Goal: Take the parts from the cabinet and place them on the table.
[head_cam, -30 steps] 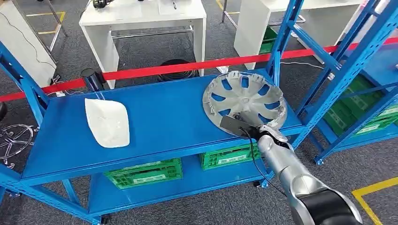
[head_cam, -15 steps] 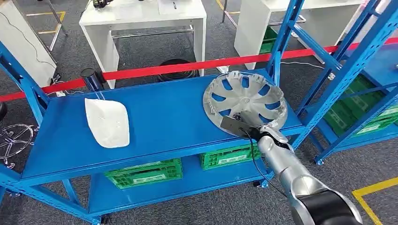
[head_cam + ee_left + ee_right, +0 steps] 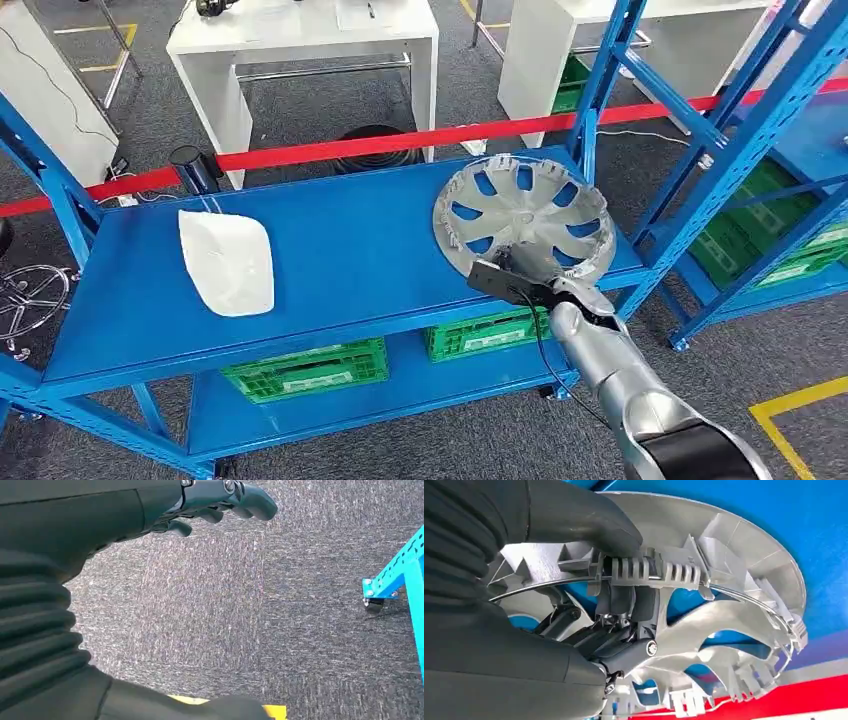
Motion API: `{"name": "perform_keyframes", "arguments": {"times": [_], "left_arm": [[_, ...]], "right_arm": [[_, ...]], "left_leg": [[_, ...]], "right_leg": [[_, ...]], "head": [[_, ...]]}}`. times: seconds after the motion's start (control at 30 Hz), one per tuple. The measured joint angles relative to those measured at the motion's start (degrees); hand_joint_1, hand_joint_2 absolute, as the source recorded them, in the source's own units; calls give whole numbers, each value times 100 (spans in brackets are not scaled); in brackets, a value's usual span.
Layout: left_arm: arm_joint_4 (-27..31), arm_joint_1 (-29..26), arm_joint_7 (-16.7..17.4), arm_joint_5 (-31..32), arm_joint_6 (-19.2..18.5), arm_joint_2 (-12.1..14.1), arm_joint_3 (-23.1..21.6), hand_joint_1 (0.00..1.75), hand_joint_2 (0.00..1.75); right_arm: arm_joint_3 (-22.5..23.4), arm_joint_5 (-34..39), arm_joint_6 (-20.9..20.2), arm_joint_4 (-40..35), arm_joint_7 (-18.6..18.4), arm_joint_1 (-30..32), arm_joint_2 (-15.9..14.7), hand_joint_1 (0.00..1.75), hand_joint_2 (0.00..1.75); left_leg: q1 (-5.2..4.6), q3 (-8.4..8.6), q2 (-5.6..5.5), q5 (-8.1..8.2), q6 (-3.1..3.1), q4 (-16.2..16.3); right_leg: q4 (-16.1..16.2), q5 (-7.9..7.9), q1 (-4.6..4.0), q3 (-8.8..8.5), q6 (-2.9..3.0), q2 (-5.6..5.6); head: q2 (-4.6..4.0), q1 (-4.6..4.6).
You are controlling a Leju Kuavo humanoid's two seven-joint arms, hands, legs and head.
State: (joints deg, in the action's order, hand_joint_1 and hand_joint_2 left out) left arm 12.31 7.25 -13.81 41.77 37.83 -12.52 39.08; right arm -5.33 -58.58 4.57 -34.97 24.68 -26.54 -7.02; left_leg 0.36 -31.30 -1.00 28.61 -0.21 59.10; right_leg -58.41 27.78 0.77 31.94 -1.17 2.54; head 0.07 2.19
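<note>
The left hand hangs over grey carpet, fingers loosely apart and holding nothing, with a blue rack foot off to one side. On the blue shelf, a white moulded part lies flat near the left end, a little back from the front edge. A broad bare stretch of blue separates it from the silver wheel cover at the right end (inner side up, tilted). The right hand grips the cover's near rim, thumb on its outer side and fingers inside, just above the shelf's front edge. A blue upright stands close behind the cover.
</note>
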Motion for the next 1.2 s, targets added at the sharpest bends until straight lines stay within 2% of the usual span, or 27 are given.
{"name": "perform_keyframes", "arguments": {"times": [0.1,0.2,0.37,0.43,0.53,0.67,0.87,1.07,1.2], "left_arm": [[-18,-27,273,195,79,-2,0,0,175],[-37,-121,476,328,181,-7,0,0,175],[-44,-340,660,603,223,-17,39,0,175],[-46,-338,629,638,227,-17,44,0,175],[-52,-339,364,561,203,-17,85,0,175],[-68,-335,120,439,175,-17,177,0,175],[-87,-329,61,398,122,-44,240,0,175],[-107,-331,164,411,50,-61,247,0,175],[-114,-332,181,398,35,-59,291,0,175]], "right_arm": [[-57,-64,249,-306,-44,132,9,175,175],[-138,-337,409,-921,-280,325,11,175,175],[-641,-1133,450,-2737,-772,792,-17,175,175],[-886,-1294,439,-3190,-822,855,-35,175,175],[-1161,-1533,441,-3707,-874,867,-98,175,175],[-1470,-1818,520,-4043,-1066,864,-225,175,175],[-1775,-2079,592,-4118,-1270,813,-389,175,175],[-1998,-1982,594,-4391,-1224,882,-520,175,175],[-2157,-1821,592,-4764,-1130,996,-642,175,175]], "left_leg": [[0,-9,-1,0,0,-2],[-1,-18,-2,-1,-1,-7],[-2,-34,6,3,-6,-18],[-2,-35,2,3,-7,-23],[-2,-35,-3,1,-8,-29],[-2,-35,0,1,-9,-30],[-4,-35,0,1,-8,-30],[-5,-37,-8,2,-8,-29],[-45,-41,-11,15,9,-17]], "right_leg": [[-1,0,1,9,0,0],[-2,0,2,21,0,-2],[-3,4,4,53,5,10],[-3,6,3,54,7,8],[-3,9,3,54,12,3],[-3,9,3,53,12,1],[-3,9,5,53,12,1],[-1,9,5,55,11,-1],[8,10,39,55,0,-3]], "head": [[2,0],[0,0],[0,0],[0,0],[0,0],[0,0],[2,0],[2,0],[0,0]]}}
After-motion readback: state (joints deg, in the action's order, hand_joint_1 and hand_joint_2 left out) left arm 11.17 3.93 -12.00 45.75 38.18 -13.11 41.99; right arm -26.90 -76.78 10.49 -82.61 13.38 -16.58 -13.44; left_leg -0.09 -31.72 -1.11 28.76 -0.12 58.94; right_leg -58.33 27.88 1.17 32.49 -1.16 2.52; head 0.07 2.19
